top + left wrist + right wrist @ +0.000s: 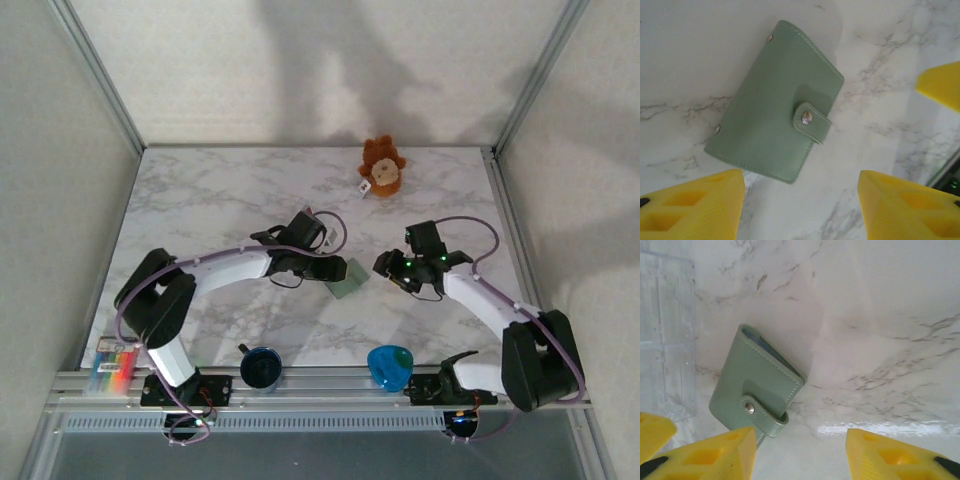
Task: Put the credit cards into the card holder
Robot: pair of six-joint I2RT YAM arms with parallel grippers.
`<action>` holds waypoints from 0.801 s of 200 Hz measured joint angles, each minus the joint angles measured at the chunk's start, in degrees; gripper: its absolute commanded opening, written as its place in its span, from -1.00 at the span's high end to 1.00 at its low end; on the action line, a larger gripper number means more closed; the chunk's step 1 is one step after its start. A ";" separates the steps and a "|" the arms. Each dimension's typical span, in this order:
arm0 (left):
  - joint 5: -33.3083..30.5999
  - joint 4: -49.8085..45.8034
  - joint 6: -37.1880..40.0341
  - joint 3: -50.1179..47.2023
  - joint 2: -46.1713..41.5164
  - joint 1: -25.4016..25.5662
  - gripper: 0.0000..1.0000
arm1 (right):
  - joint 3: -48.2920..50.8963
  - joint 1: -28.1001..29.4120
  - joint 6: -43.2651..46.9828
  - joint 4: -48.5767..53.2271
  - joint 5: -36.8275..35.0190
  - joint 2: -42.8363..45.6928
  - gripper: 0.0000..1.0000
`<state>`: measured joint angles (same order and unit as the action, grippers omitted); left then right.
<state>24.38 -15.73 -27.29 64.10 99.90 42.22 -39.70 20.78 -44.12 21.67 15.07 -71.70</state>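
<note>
Over card holder (775, 102), seemingly, left arm (235, 268)

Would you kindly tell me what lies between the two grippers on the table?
The card holder, snapped shut, lies flat between the left gripper and the right gripper; the top view shows this.

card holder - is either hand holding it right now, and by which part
Nothing is held. The card holder lies snapped shut on the table; the left hand and right hand are both open above it, touching nothing.
</note>
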 measured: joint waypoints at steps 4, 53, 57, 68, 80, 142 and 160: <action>-0.66 -0.46 0.42 0.44 0.66 0.09 -0.18 | 0.26 -0.44 0.07 0.11 0.00 0.68 -0.06; -6.45 -3.98 3.21 5.46 9.86 0.20 0.26 | 3.28 -4.04 1.11 1.77 0.20 8.68 -0.06; -6.40 -4.11 3.63 5.66 10.38 0.20 0.30 | 3.30 -4.07 1.31 1.77 0.31 8.87 -0.06; -6.19 -4.09 3.76 6.12 11.56 0.17 0.37 | 3.30 -4.09 1.66 1.73 1.44 9.09 -0.06; -5.86 -4.20 3.98 6.47 11.61 0.07 0.37 | 3.30 -4.09 1.97 1.70 2.58 9.14 -0.06; -1.49 -2.49 4.31 5.86 11.63 0.13 0.93 | 3.56 -4.07 2.80 1.14 7.72 7.39 -0.05; 0.22 -0.90 3.96 4.79 11.45 0.11 0.95 | 3.63 -3.87 2.78 0.39 8.83 4.59 -0.02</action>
<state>24.60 -16.62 -23.33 68.88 111.35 42.33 -36.07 16.91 -41.34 22.06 23.90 -67.11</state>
